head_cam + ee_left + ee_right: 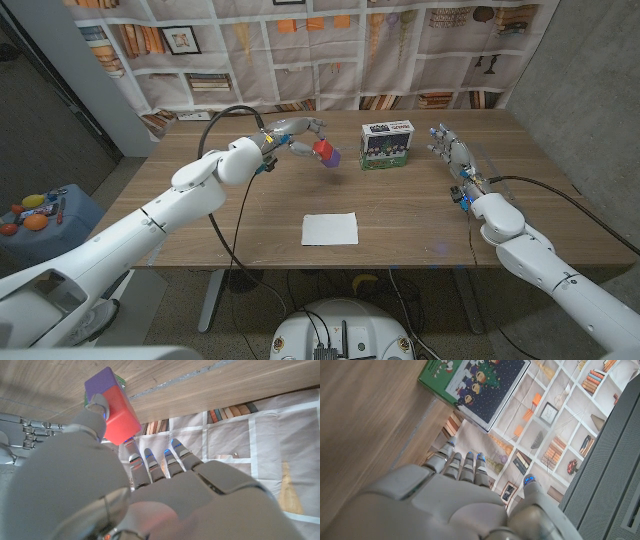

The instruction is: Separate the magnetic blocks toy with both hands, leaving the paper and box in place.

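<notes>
My left hand (296, 137) pinched the blocks (326, 152), red joined to purple, above the table (250, 215), just left of the box (387, 144). My right hand (450, 148) stood empty, fingers spread, right of it. The paper (330, 229) lay nearer me.

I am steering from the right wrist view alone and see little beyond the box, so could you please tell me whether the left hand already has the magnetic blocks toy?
Observer: Yes. In the head view the left hand holds the red and purple magnetic blocks toy above the wooden table, left of the green picture-printed box.
Operator: Thank you. Are the two blocks already apart?
Observer: No. The left wrist view shows the purple block joined to the red one, pinched at the fingertips.
Operator: And where is my right hand?
Observer: The right hand is to the right of the box, holding nothing, fingers apart.
Operator: Is the paper nearby?
Observer: The white paper sheet lies near the table's front edge.
</notes>
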`<state>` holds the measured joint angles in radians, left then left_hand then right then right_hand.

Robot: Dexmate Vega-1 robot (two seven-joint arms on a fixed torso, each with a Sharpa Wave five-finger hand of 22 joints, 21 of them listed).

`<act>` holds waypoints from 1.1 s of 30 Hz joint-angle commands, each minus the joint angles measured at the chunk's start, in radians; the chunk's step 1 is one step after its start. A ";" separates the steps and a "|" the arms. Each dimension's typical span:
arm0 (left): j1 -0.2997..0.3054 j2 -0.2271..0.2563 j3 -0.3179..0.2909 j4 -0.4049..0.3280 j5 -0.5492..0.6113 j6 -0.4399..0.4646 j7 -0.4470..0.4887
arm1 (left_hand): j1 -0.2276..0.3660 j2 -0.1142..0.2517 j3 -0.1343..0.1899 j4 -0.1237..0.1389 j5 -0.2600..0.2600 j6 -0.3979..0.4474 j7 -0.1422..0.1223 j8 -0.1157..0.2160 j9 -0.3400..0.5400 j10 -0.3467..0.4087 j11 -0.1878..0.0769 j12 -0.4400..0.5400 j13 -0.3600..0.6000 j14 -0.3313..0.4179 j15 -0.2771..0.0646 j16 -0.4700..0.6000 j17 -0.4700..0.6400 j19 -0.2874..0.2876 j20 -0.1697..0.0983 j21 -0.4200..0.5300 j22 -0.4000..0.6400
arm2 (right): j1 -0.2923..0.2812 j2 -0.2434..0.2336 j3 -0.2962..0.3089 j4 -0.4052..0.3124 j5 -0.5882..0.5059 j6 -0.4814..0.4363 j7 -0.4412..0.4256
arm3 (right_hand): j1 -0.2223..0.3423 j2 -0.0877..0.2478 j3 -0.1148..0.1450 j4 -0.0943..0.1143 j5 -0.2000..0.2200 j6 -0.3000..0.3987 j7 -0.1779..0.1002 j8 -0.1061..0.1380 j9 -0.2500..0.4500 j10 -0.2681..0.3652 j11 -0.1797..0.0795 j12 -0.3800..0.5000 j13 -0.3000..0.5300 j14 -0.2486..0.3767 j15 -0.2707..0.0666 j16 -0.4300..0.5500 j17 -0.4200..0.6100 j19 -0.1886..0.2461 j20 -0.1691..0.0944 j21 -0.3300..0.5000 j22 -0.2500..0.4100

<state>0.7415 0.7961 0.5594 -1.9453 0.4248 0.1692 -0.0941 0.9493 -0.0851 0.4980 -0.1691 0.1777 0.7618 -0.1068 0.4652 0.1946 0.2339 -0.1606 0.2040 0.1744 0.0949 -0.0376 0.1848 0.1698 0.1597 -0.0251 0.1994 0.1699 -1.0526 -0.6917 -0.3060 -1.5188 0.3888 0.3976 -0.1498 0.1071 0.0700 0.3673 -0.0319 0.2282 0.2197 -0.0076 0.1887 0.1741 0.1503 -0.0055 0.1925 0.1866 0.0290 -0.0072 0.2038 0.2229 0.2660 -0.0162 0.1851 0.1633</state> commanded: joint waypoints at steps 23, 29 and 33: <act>0.160 -0.061 -0.077 -0.060 -0.303 0.032 0.261 | 0.008 0.022 -0.011 0.000 0.011 0.277 0.006 0.062 0.007 0.010 0.004 -0.006 0.003 0.014 -0.016 0.000 0.003 0.027 -0.002 0.003 0.004 | -0.078 -0.095 0.015 -0.112 -0.144 0.024 0.018 | 0.061 -0.066 0.003 -0.083 -0.012 -0.015 -0.011 0.004 0.007 0.013 0.010 0.004 0.005 0.019 0.008 0.006 -0.010 0.016 0.010 0.001 0.001; 0.171 -0.078 -0.082 -0.054 -0.351 0.020 0.283 | 0.010 0.024 -0.013 -0.001 0.012 0.277 0.007 0.060 0.008 0.010 0.005 -0.007 0.003 0.012 -0.014 -0.001 0.003 0.028 -0.002 0.003 0.004 | -0.078 -0.108 0.010 -0.117 -0.142 0.021 0.043 | 0.083 -0.074 0.007 -0.102 -0.014 -0.002 -0.017 0.011 0.008 0.006 0.009 0.003 0.007 0.014 0.009 0.003 -0.012 0.014 0.011 0.000 0.001; 0.176 -0.094 -0.085 -0.041 -0.390 -0.005 0.295 | 0.011 0.025 -0.015 -0.001 0.012 0.278 0.009 0.060 0.008 0.006 0.010 -0.009 0.003 0.010 -0.012 -0.002 0.003 0.027 -0.002 0.002 0.004 | -0.078 -0.113 0.008 -0.112 -0.149 0.034 0.051 | 0.098 -0.078 0.010 -0.114 -0.015 0.001 -0.018 0.013 0.009 0.006 0.007 0.003 0.007 0.015 0.010 0.004 -0.013 0.014 0.011 -0.001 0.001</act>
<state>0.8930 0.7296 0.4863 -1.9967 0.1241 0.1988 0.1539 0.9558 -0.0730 0.4871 -0.1718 0.1856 0.7617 -0.1067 0.4651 0.1946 0.2392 -0.1553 0.1993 0.1744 0.1038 -0.0357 0.1848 0.1698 0.1811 -0.0251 0.1993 0.1698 -1.1263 -0.7842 -0.2904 -1.6230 0.2551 0.4269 -0.1258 0.1837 -0.0065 0.3755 -0.1340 0.2128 0.2159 -0.0219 0.1933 0.1794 0.1609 0.0054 0.1925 0.1887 0.0381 0.0022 0.2038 0.2091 0.2767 -0.0052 0.1851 0.1633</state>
